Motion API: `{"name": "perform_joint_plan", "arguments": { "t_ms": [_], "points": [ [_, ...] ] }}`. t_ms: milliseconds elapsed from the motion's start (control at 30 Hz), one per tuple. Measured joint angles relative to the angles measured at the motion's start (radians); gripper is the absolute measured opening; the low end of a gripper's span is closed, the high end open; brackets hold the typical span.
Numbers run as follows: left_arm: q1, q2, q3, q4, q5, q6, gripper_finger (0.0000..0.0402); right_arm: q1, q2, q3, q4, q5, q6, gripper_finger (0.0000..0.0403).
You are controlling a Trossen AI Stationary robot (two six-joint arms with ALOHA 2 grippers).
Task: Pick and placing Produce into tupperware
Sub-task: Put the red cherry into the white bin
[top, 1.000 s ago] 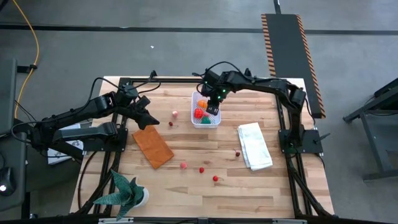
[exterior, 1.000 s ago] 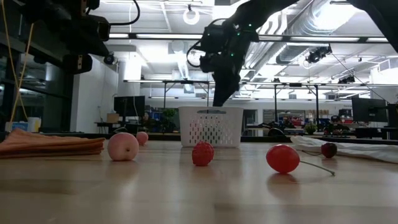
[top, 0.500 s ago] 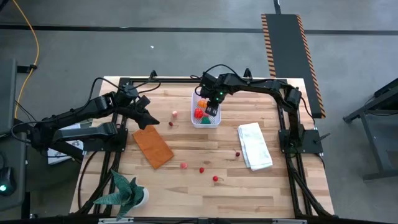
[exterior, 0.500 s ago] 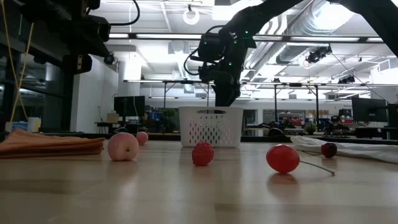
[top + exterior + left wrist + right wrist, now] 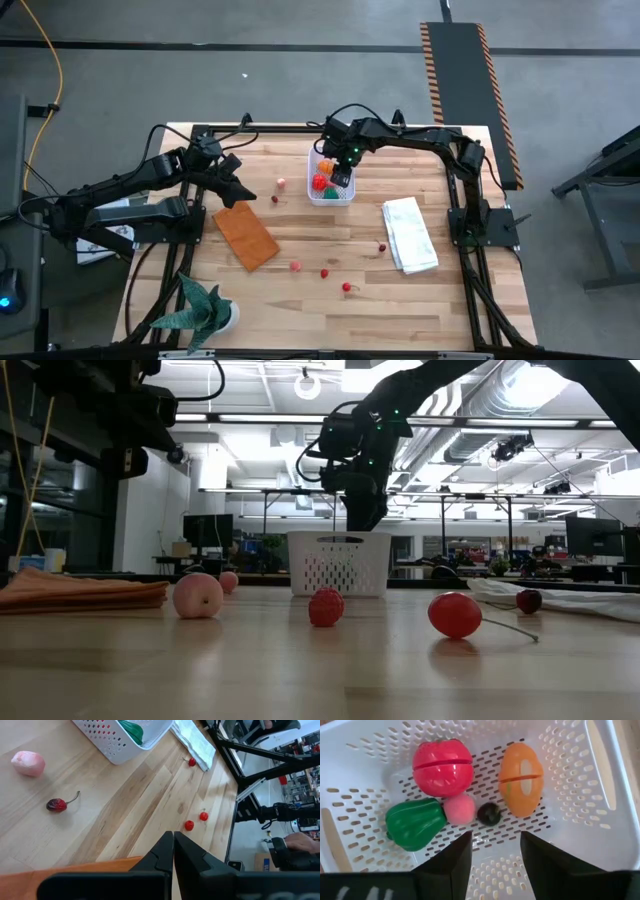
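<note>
The tupperware (image 5: 312, 192) is a white perforated tub at the table's far middle. It holds a red tomato-like ball (image 5: 442, 767), an orange piece (image 5: 520, 777), a green piece (image 5: 415, 822), a pink ball (image 5: 459, 809) and a dark berry (image 5: 489, 813). My right gripper (image 5: 495, 851) hangs open just above the tub's inside, pointing down, with nothing between its fingers. More produce lies loose on the table: a pink piece (image 5: 282, 182), a dark cherry (image 5: 274, 198) and small red berries (image 5: 324, 271). My left gripper (image 5: 246, 191) is shut at the left, above the table.
An orange-brown flat rectangle (image 5: 245, 235) lies left of centre, partly under my left gripper. A folded white cloth (image 5: 410, 233) lies at the right, with a cherry (image 5: 382, 246) beside it. A green spiky plant (image 5: 205, 310) stands at the near left corner.
My right arm has leaned a little farther over the tupperware, and its gripper has stayed above the tub's inside. The loose produce on the table has not moved.
</note>
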Motion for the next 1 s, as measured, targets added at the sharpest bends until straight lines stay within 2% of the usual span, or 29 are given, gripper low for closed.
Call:
{"name": "perform_joint_plan", "arguments": {
  "t_ms": [233, 333, 467, 1000],
  "points": [
    [0.000, 0.000, 0.000, 0.000, 0.000, 0.000, 0.0003, 0.000, -0.005, -0.001, 0.006, -0.002, -0.001, 0.0160],
    [0.000, 0.000, 0.000, 0.000, 0.000, 0.000, 0.0003, -0.005, -0.034, -0.001, 0.036, -0.041, 0.021, 0.0160],
    [0.000, 0.000, 0.000, 0.000, 0.000, 0.001, 0.0003, -0.016, -0.088, -0.001, 0.069, -0.084, 0.042, 0.0160],
    [0.000, 0.000, 0.000, 0.000, 0.000, 0.028, 0.0003, -0.037, -0.356, -0.001, 0.086, -0.096, 0.107, 0.0160]
  ]
}}
